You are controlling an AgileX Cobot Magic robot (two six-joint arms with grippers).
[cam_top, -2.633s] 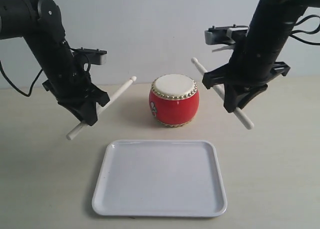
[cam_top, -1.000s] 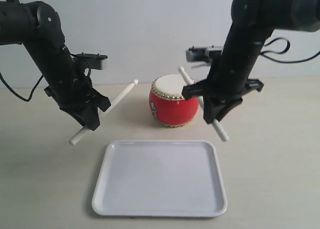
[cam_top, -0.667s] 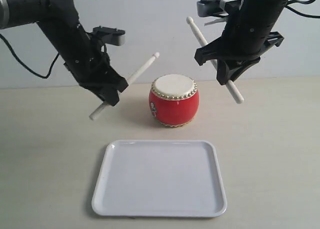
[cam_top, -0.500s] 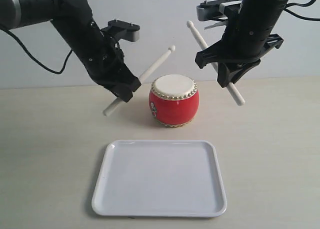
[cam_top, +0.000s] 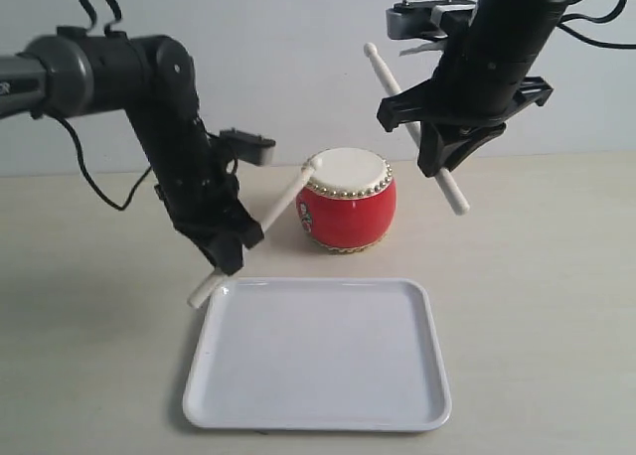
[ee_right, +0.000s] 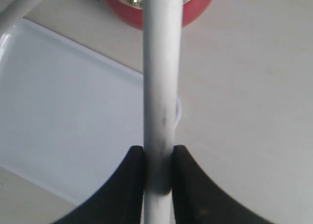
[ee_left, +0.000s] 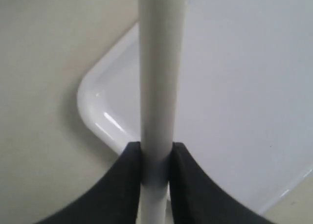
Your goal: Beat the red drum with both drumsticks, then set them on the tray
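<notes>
Red drum [cam_top: 346, 212] stands on the desk [cam_top: 556, 326] just beyond the far edge of the tray [cam_top: 204, 376], where it was half a second ago. The left arm has dropped since then. Its left drumstick [cam_top: 281, 199], which had been raised with its tip above the drum, now slants down so that the rounded tip meets the left edge of the cream skin, while the butt end hangs at the tray's far-left corner (whether it touches I cannot tell). The left gripper [ee_left: 156, 158] is closed narrowly around that stick, a black finger pressing each side. The right arm has barely shifted. The right gripper [ee_right: 157, 160] clamps the right drumstick [cam_top: 393, 87] the same way, held high to the right of the drum, with its tip pointing up and left, well clear of the skin.
</notes>
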